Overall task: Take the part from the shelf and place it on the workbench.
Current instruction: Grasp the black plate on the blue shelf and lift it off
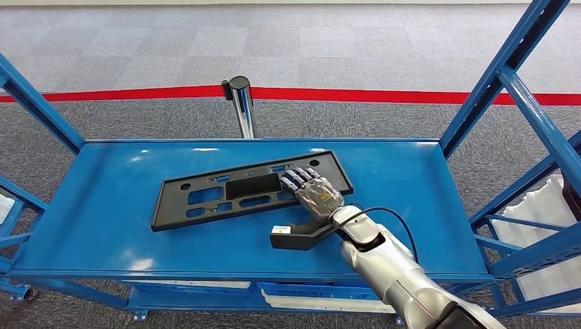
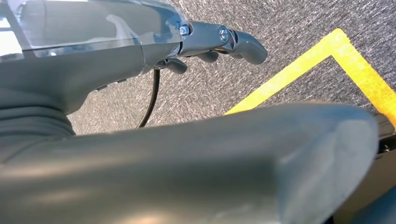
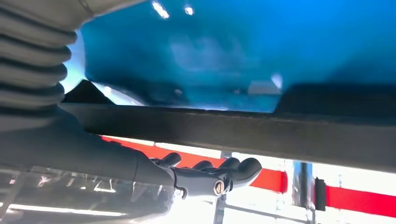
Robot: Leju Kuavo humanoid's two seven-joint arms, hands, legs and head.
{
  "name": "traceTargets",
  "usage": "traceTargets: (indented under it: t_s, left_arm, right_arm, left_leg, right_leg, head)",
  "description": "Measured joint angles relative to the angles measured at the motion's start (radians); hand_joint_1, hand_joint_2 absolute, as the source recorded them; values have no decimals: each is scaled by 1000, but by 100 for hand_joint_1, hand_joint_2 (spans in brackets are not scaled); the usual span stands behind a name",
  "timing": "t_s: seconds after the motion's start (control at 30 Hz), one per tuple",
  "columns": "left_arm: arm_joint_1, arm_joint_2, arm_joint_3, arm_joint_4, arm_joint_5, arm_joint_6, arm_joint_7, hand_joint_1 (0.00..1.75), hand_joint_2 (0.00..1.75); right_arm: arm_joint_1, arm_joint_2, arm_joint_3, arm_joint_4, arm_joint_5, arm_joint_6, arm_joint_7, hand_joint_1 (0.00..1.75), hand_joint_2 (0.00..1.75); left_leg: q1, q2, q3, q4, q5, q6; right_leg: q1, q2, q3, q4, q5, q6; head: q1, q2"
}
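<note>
The part point(image 1: 226, 195) is a flat black rectangular panel with several cut-outs, lying on the blue shelf point(image 1: 103, 219). My right hand point(image 1: 315, 192) reaches over the panel's right end with its fingers stretched out above the top face. In the right wrist view the panel's edge point(image 3: 280, 135) runs across the picture, and the right hand's fingers point(image 3: 219, 175) stand a little off it, with floor showing in the gap. Its thumb is hidden. My left hand point(image 2: 219, 42) hangs over grey carpet and holds nothing.
Blue uprights point(image 1: 500, 75) frame the shelf at both sides. A chrome barrier post point(image 1: 241, 103) stands just behind the shelf's far edge, with a red barrier belt strung from it. White material point(image 1: 541, 205) sits in the rack at right. Yellow floor tape point(image 2: 299, 65) lies below the left hand.
</note>
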Motion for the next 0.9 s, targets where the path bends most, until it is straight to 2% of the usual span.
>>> traceTargets:
  t_s: [0.33, 0.37, 0.47, 0.5, 0.53, 0.67, 0.9]
  left_arm:
    - [0, 0, 0, 0, -5, 0, 0, 0, 0]
    - [0, 0, 0, 0, -5, 0, 0, 0, 0]
    - [0, 0, 0, 0, -6, 0, -1, 0, 0]
    - [0, 0, 0, 0, -6, 0, -1, 0, 0]
    - [0, 0, 0, 0, -6, 0, -1, 0, 0]
    - [1, -1, 0, 0, -6, 0, -3, 0, 0]
    - [2, -2, 0, 0, -6, 0, -5, 0, 0]
  right_arm:
    - [0, 6, -7, -13, -4, -18, -16, 0, 175]
    - [0, 6, -8, -14, -4, -20, -16, 7, 175]
    - [1, 6, -10, -18, -4, -25, -19, 80, 175]
    - [2, 6, -11, -19, -4, -27, -19, 98, 175]
    - [4, 6, -11, -20, -4, -28, -20, 98, 175]
    - [14, 6, -12, -21, -4, -29, -22, 175, 175]
    - [23, 6, -13, -27, -4, -33, -24, 175, 175]
  left_leg:
    - [0, 0, 2, 0, 0, 0]
    - [0, 0, 2, 0, 0, 0]
    - [0, 0, 3, 0, 0, 0]
    - [0, 0, 3, 0, 0, 0]
    - [0, 0, 3, 0, 0, 0]
    - [0, 0, 2, 0, 0, 0]
    - [0, 0, 2, 0, 0, 0]
  right_leg:
    - [0, 0, 2, 0, 0, 0]
    - [0, 0, 2, 0, 0, 0]
    - [0, 0, 3, 0, 0, 0]
    - [0, 0, 3, 0, 0, 0]
    - [0, 0, 3, 0, 0, 0]
    - [0, 0, 2, 0, 0, 0]
    - [0, 0, 2, 0, 0, 0]
  head:
    - [0, 0]
    - [0, 0]
    - [0, 0]
    - [0, 0]
    - [0, 0]
    - [0, 0]
    - [0, 0]
